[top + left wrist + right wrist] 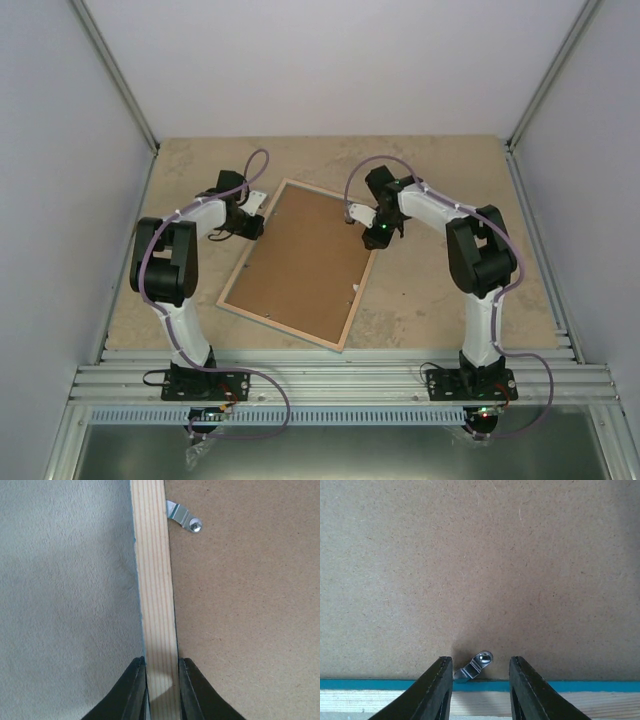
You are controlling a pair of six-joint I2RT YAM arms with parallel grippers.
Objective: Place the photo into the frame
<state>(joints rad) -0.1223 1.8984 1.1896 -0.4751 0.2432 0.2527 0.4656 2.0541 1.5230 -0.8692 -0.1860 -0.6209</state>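
Left gripper is clamped on the frame. Its two black fingers press either side of the light wood rail, one on the table side and one on the board side. Right gripper has its fingers apart and holds nothing. It sits low over the opposite rail, with a small metal turn clip in the gap between the fingertips. Whether either tip touches that clip, can't tell.

Frame lies flat and back-side up in the middle of the table, between the two arms. It is rotated, so its long sides run from near-left to far-right in the top view. Left gripper is on the far part of the left long rail; right gripper is on the far part of the right long rail.

Brown backing board fills the frame's back inside the wood rails. A thin turquoise strip shows in the right wrist view, between the board and the wood edge. A hint of the same blue runs along the outer edge of the rail in the left wrist view.

Second metal clip with a screw head sits on the board just beside the left rail, ahead of the left fingers and apart from them, its tab reaching the rail.

Table is beige and mottled, enclosed by white walls.
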